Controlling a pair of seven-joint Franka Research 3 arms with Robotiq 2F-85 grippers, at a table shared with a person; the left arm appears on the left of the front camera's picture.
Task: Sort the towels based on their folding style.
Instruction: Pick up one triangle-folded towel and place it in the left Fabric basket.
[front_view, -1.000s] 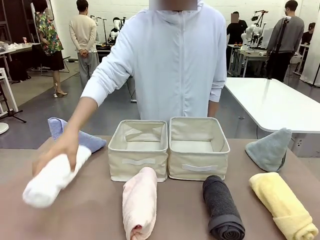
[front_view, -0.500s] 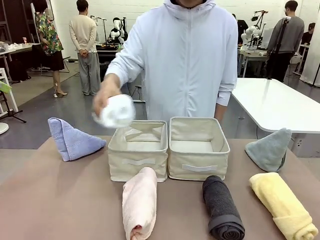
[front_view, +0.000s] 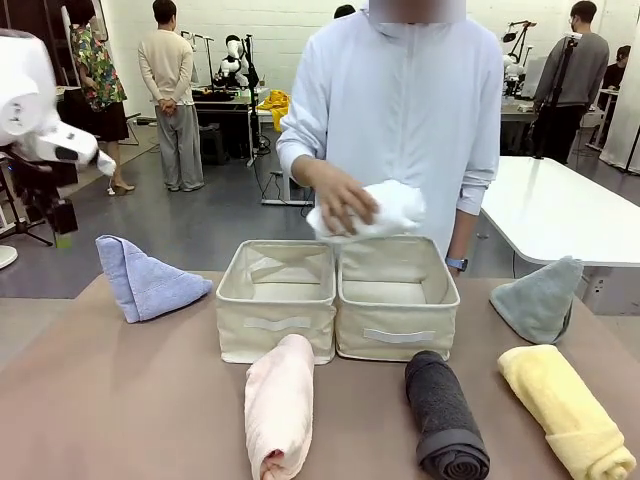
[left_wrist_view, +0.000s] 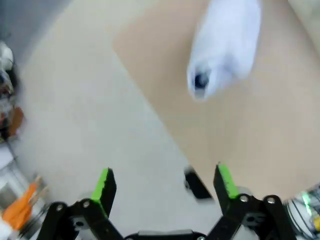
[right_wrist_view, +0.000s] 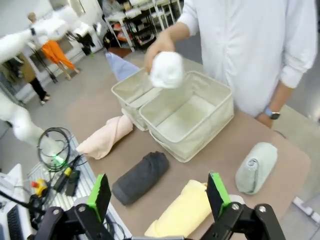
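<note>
A person's hand holds the white rolled towel (front_view: 372, 208) (right_wrist_view: 167, 69) just above the right beige bin (front_view: 396, 342) (right_wrist_view: 217, 122). On the table lie the pink roll (front_view: 280, 410) (right_wrist_view: 105, 139), the dark grey roll (front_view: 445, 415) (right_wrist_view: 141, 176) and the yellow roll (front_view: 565, 410) (right_wrist_view: 182, 212). The light blue triangle (front_view: 145, 282) (left_wrist_view: 225, 45) stands far left, the grey-green triangle (front_view: 540, 298) (right_wrist_view: 256, 167) far right. My left gripper (front_view: 58, 222) (left_wrist_view: 165, 182) hangs open, high beyond the table's left end. My right gripper (right_wrist_view: 158, 195) is open above the near right corner, holding nothing.
The left beige bin (front_view: 275, 325) (right_wrist_view: 125, 95) stands beside the right one at the table's middle. The person stands right behind the bins. A white table (front_view: 560, 205) sits behind on the right. Cables and a grille (right_wrist_view: 57, 160) lie by the table.
The person lifted the white roll off the table's left side and carried it right, to above the right bin. My left arm has come into the front view at upper left.
</note>
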